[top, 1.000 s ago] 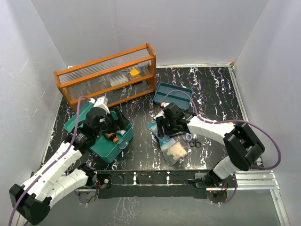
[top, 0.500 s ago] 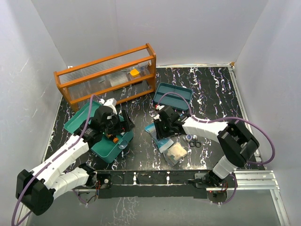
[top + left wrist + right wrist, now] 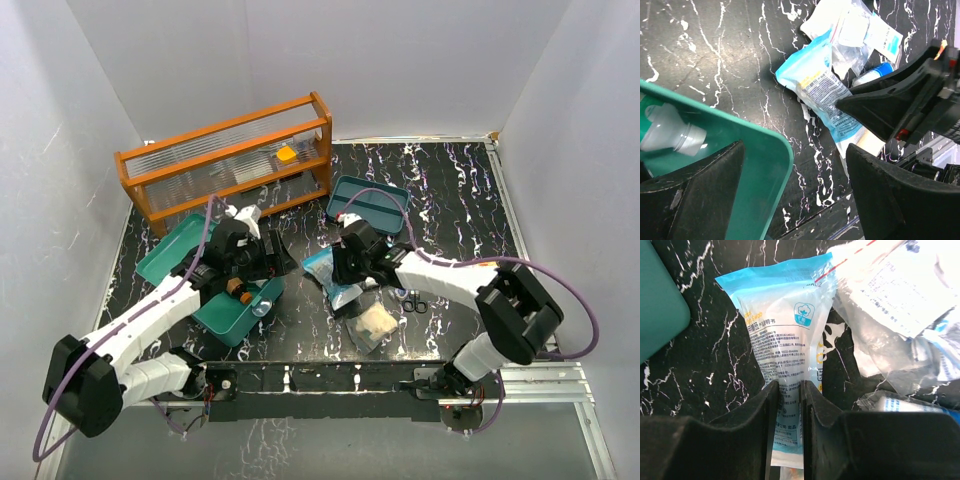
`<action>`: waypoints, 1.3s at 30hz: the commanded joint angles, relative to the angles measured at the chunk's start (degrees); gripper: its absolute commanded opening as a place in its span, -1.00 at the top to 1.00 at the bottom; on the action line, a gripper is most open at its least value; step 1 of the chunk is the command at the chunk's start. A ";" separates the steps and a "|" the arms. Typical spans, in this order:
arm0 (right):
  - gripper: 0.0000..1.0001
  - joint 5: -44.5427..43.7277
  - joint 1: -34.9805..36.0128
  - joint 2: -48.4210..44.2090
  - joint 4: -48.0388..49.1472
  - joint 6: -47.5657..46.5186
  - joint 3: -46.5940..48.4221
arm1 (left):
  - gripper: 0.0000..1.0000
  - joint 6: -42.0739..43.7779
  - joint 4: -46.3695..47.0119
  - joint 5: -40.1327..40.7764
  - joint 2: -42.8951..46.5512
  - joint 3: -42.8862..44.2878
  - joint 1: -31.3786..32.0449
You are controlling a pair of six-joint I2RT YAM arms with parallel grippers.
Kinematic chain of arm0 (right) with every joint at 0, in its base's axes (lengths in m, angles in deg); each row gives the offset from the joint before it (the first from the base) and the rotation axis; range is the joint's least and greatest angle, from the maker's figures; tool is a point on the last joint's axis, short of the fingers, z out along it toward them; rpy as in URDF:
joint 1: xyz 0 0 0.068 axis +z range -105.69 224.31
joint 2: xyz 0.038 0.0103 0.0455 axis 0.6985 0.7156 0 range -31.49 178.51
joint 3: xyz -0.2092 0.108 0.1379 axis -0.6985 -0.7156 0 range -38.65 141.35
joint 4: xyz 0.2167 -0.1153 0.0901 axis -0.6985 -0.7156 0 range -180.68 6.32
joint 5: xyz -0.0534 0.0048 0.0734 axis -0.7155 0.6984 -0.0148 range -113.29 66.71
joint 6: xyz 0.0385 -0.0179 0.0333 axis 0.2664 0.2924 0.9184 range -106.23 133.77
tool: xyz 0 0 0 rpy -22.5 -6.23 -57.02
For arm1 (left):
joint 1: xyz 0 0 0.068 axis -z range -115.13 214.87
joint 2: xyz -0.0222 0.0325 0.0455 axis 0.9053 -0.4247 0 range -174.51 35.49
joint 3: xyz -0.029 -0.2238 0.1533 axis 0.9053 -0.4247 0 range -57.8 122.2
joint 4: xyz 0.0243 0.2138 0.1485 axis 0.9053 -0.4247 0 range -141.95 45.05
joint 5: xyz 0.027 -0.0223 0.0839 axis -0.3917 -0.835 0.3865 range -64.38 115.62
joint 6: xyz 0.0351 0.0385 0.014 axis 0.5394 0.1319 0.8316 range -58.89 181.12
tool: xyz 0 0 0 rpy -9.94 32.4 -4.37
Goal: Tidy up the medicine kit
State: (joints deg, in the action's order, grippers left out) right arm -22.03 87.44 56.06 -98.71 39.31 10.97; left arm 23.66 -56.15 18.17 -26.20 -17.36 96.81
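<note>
Black marbled table (image 3: 460, 200). Wooden rack (image 3: 225, 160) at 11 o'clock, not involved.

Medicine kit (image 3: 228, 322) lies open at 8 o'clock. Its tray insert (image 3: 372, 200) sits apart, at 1 o'clock from centre. Loose supplies are heaped at 5 o'clock from centre.

Right gripper (image 3: 787, 390): fingers clamped on the middle of the blue-and-white packet (image 3: 782, 325). Cannot tell whether the packet is off the table.

Left gripper (image 3: 792, 155): jaws wide apart, empty, over the kit's 3 o'clock corner.

Small grey-capped bottle (image 3: 670, 132) lies inside the kit.

Step judged: carry the packet into the kit.
- The hold is on the packet's middle, so expect droop at both ends.
- Lift well clear of the rim, travel toward 9 o'clock, and release low over the kit's bare floor.
- The left arm crowds the route and should back off first.
</note>
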 commanded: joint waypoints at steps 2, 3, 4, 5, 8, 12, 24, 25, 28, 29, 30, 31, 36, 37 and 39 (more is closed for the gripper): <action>0.59 -5.65 0.32 -7.07 6.90 3.54 -2.35 | -0.55 1.22 2.33 -5.74 -3.23 1.65 -0.24; 0.59 -6.21 0.29 -8.16 7.39 3.96 -2.94 | -0.54 1.21 2.47 -6.22 -3.60 1.84 -0.30; 0.60 -6.61 0.36 -9.32 7.84 4.33 -3.55 | -0.53 1.18 2.87 -6.68 -3.77 1.91 -0.25; 0.60 -6.96 0.29 -10.46 8.28 4.60 -4.16 | -0.53 1.16 3.33 -7.03 -3.81 1.84 -0.24; 0.62 -7.17 0.34 -14.09 8.85 4.77 -5.61 | -0.53 2.10 4.19 -7.90 -3.81 1.99 -0.23; 0.63 -7.82 0.34 -18.59 9.09 4.78 -7.76 | -0.53 2.37 6.54 -11.62 -4.81 2.11 -0.22; 0.62 -8.33 0.33 -24.29 2.60 3.31 -0.92 | -0.53 0.20 10.84 -14.25 -7.25 3.67 -0.26; 0.62 -8.03 0.29 -24.24 2.10 3.25 0.04 | -0.53 0.42 9.71 -13.13 -7.07 4.20 -0.24; 0.63 -6.49 0.33 -24.08 0.95 3.00 2.99 | -0.55 1.45 5.13 -9.80 -6.14 6.07 -0.25; 0.62 -5.86 0.30 -23.95 0.70 2.94 3.97 | -0.56 2.02 3.04 -8.58 -5.71 6.79 -0.23; 0.63 -5.29 0.35 -23.80 0.51 2.94 4.96 | -0.57 2.69 1.06 -7.02 -5.18 7.58 -0.22; 0.63 -4.56 0.30 -23.57 0.37 2.94 5.79 | -0.59 3.26 -1.14 -5.52 -4.53 8.32 -0.22; 0.62 1.47 0.29 -22.10 1.77 2.31 9.42 | -0.63 7.30 -11.09 0.04 -0.10 13.10 -0.22; 0.62 2.78 0.28 -21.60 2.54 2.15 9.91 | -0.63 8.06 -13.11 1.74 1.00 14.40 -0.26; 0.62 5.48 0.29 -20.18 4.26 1.97 10.78 | -0.62 9.52 -17.30 6.63 3.59 17.39 -0.23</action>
State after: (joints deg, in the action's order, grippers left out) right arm -22.80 87.44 34.05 -98.88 42.33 18.03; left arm 28.84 -63.23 15.92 -28.37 -6.30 96.64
